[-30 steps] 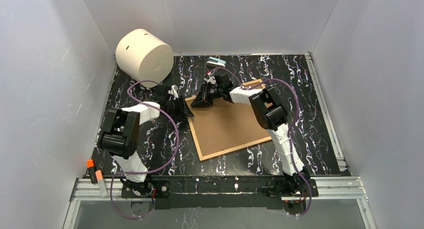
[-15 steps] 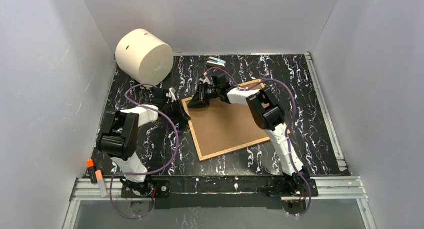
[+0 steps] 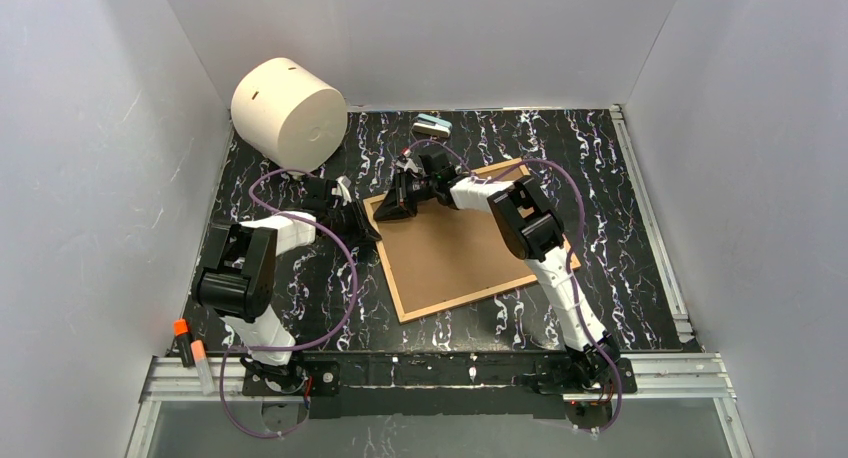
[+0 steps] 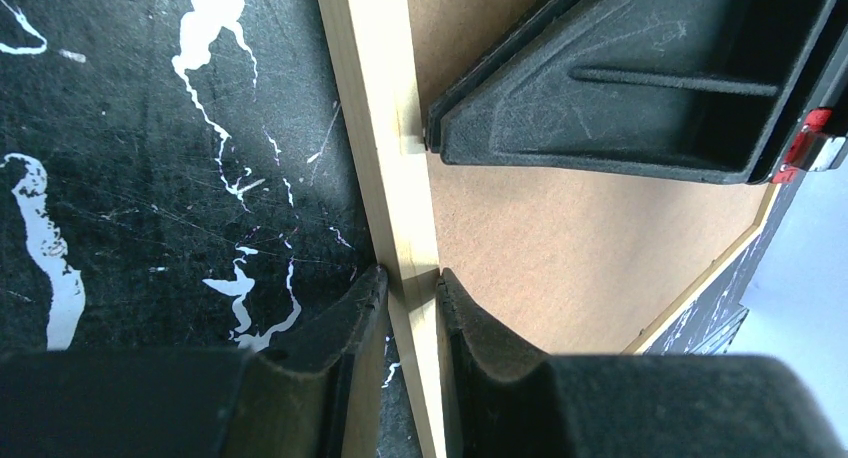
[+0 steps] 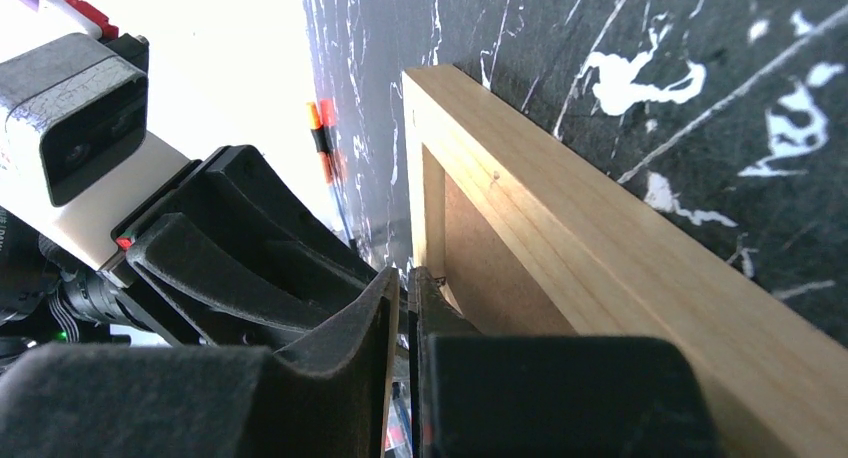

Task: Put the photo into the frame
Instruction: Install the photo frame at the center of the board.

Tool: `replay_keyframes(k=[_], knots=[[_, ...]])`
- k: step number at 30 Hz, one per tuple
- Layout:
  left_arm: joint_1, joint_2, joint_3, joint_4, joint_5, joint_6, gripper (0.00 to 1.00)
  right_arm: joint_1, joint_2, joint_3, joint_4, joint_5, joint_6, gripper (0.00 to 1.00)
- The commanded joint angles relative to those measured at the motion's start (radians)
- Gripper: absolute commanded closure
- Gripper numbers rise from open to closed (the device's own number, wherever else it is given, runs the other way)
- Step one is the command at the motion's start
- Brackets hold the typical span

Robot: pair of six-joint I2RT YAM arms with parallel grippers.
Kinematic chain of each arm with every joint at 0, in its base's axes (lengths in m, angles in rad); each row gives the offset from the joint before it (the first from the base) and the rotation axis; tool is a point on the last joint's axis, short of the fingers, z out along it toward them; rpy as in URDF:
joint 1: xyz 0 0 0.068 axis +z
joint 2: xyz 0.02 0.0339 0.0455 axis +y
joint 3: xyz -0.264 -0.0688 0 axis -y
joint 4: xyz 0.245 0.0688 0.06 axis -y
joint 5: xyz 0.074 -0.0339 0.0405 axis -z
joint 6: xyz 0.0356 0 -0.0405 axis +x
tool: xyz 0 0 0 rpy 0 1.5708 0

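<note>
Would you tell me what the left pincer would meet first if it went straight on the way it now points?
The frame: its wooden edge sits between the fingers of the left pincer. Just beyond, probably the right pincer, though depth is unclear.

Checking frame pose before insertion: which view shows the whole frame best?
Top external: the frame lies brown back up, outline visible except where arms cross. Left wrist shows one wood edge inside the left gripper; right wrist, one corner.

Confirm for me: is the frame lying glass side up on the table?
No, the frame lies with its plain brown board back facing up, the light wooden edging showing around it.
</note>
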Motion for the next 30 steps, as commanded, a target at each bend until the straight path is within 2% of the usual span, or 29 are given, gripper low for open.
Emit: replay_keyframes(k=[1,5,15,21,25,27,30], knots=[[0.008,0.018,-0.060,-0.144,-0.086,0.052,0.83,0.012,0.037,0.048,-0.074,0.035,-0.054,0.83],[0.008,0.021,-0.065,-0.142,-0.085,0.052,0.83,0.015,0.038,0.052,-0.102,0.050,-0.075,0.83],[0.011,0.023,-0.061,-0.145,-0.102,0.053,0.83,0.032,0.012,0.089,-0.398,0.209,-0.290,0.78],[0.013,0.026,-0.072,-0.147,-0.108,0.055,0.83,0.027,-0.038,0.036,-0.292,0.171,-0.254,0.72],[0.016,0.030,-0.075,-0.148,-0.112,0.058,0.84,0.010,-0.081,-0.013,-0.062,0.083,-0.133,0.87],[0.017,0.033,-0.075,-0.149,-0.112,0.059,0.84,0.005,-0.093,-0.046,0.058,0.042,-0.070,0.90],[0.017,0.037,-0.075,-0.148,-0.111,0.061,0.84,0.004,-0.092,-0.051,0.126,0.013,-0.029,0.94]])
